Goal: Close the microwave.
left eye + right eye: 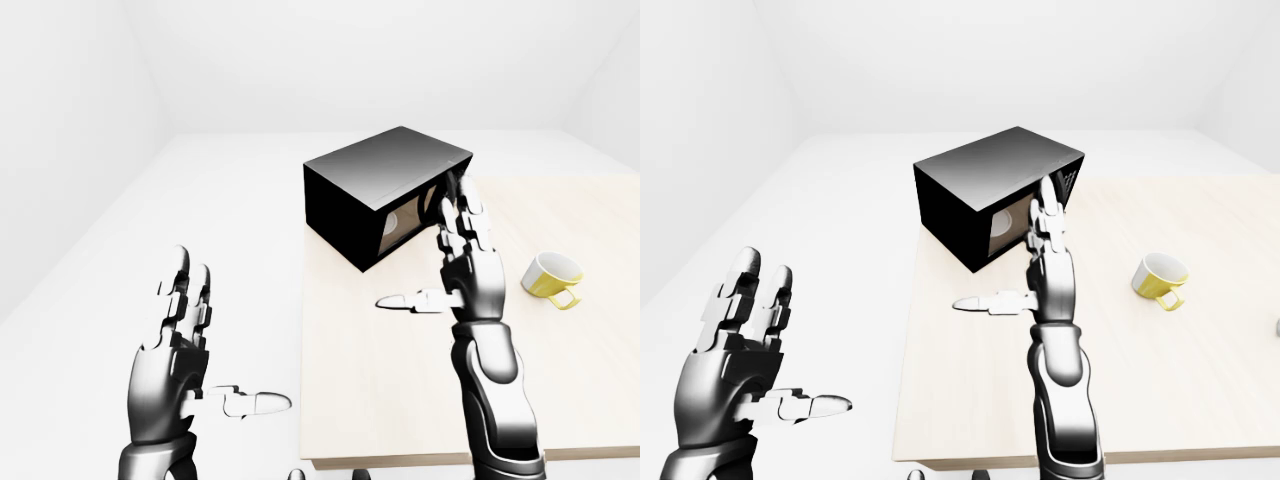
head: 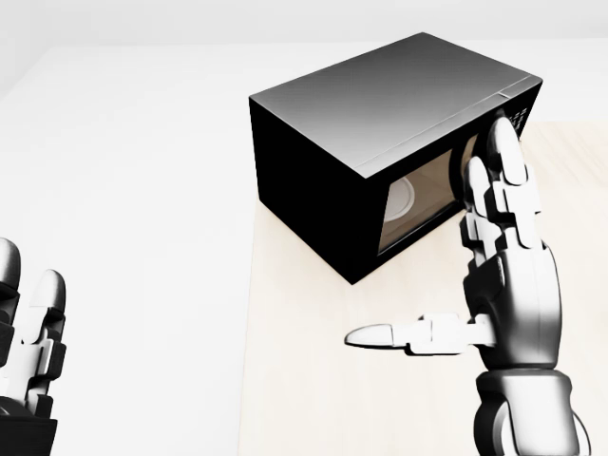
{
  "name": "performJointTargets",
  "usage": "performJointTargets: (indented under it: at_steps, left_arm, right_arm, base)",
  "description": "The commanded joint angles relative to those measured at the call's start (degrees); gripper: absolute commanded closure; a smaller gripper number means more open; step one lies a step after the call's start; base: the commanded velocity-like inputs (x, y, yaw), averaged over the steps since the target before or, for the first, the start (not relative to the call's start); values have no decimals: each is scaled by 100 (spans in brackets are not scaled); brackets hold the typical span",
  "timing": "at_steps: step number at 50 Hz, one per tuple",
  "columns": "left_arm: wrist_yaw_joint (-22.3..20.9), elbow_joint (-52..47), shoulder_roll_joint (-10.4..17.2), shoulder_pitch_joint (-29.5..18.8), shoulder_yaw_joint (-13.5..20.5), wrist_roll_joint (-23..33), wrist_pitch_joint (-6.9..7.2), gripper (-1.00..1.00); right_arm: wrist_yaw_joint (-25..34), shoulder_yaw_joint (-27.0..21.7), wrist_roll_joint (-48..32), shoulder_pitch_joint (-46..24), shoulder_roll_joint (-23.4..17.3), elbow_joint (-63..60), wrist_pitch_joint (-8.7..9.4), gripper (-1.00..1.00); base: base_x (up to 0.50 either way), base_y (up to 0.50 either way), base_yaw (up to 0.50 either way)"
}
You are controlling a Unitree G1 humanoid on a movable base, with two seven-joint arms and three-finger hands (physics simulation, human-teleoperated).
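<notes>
A black microwave (image 2: 380,104) stands on the left part of a light wooden table (image 1: 380,400), turned at an angle. Its door (image 2: 418,195), with a window showing the turntable, looks flush with the body. My right hand (image 2: 432,245) is open, fingers (image 2: 502,180) pointing up and thumb out to the left. Its fingertips are at the door's right side, next to the control panel; I cannot tell whether they touch. My left hand (image 1: 235,332) is open and empty at the lower left of the left-eye view, off the table.
A yellow mug (image 1: 552,277) stands upright on the table to the right of my right hand. The table's left edge runs just below the microwave. White floor and walls surround the table.
</notes>
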Motion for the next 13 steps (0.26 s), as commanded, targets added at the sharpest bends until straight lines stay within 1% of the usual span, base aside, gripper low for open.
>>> performJointTargets:
  at_steps: [1,3,5,6,9,13]
  left_arm:
    - [-13,43,-14,-9,-4,34,-23,-100]
    - [-1,69,-9,-27,-4,38,-31,-100]
    - [17,104,-6,-46,-26,60,-40,-100]
    - [24,105,0,-37,-42,78,-59,-100]
    - [41,153,16,-104,-23,57,-25,-100]
    - [38,138,23,-66,-32,47,-55,-100]
  right_arm:
    - [248,-185,118,1156,79,-850,0,-100]
    - [312,-210,177,1345,103,-831,0,-100]
    - [315,-170,169,1379,116,-1117,0,-100]
    - [330,-149,164,1405,118,-1147,0,-100]
    - [340,-128,166,1421,128,-1181,0,-100]
    - [351,-57,141,1486,135,-1252,0,-100]
  base:
    - [0,0,0]
    - [0,0,0]
    - [0,0,0]
    - [0,0,0]
    - [0,0,0]
    - [0,0,0]
